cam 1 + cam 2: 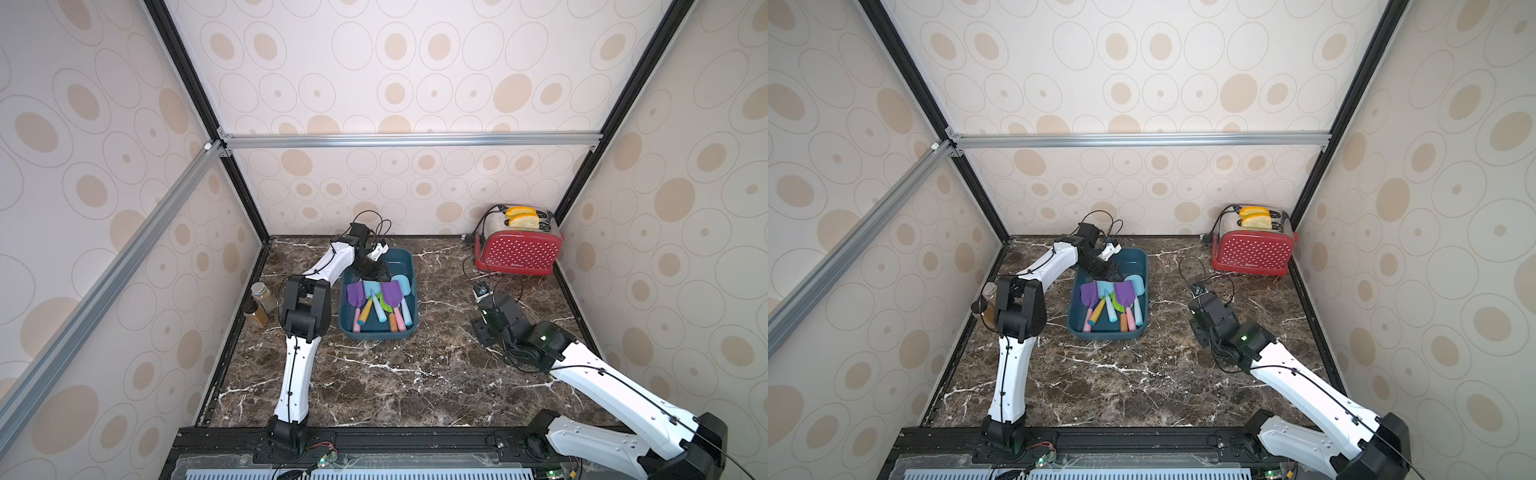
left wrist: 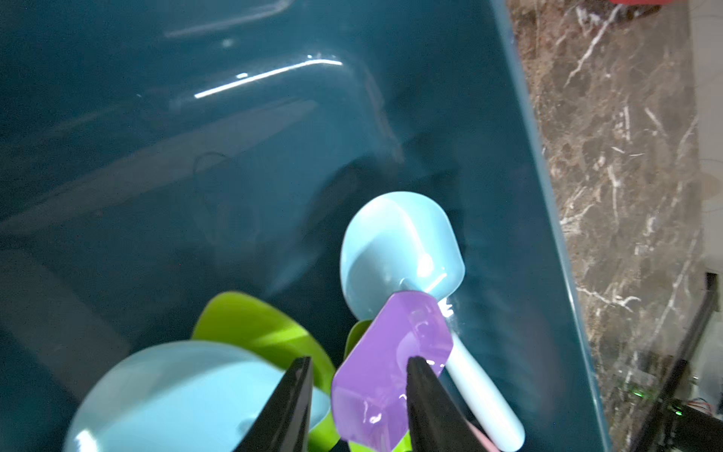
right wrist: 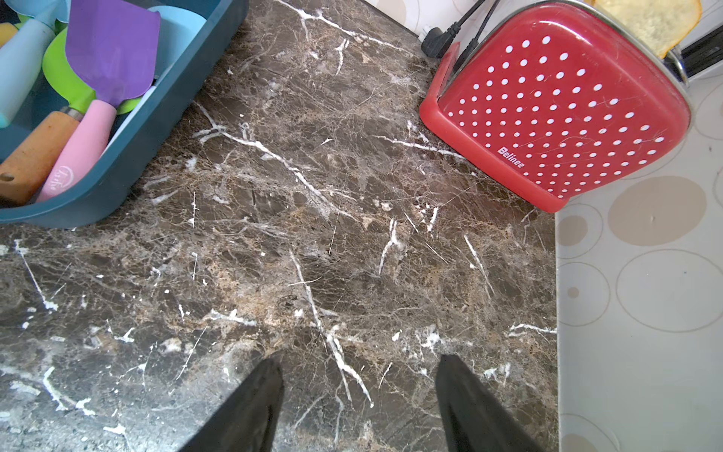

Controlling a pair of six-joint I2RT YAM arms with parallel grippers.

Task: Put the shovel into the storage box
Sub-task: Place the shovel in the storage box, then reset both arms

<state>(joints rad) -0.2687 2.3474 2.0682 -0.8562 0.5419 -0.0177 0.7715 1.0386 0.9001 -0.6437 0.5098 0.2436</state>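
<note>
In both top views the storage box (image 1: 409, 266) (image 1: 1144, 266) sits mid-worktop (image 1: 395, 382), with open marble on its near and right sides.

Left wrist: the left tool (image 2: 360, 358) hangs parted, gripping nothing, over the purple shovel (image 2: 391, 352), which lies inside the box.

Right wrist: the right tool (image 3: 360, 355) gapes empty above bare worktop, clear of the box and the toaster (image 3: 567, 109).

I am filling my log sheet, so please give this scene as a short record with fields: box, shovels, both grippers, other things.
box: teal, on the table
shovels: several, all lying inside the box
left gripper: open, above the shovels in the box
right gripper: open, empty, over bare table
other things: red toaster holding bread, back right corner; two jars by the left wall
</note>
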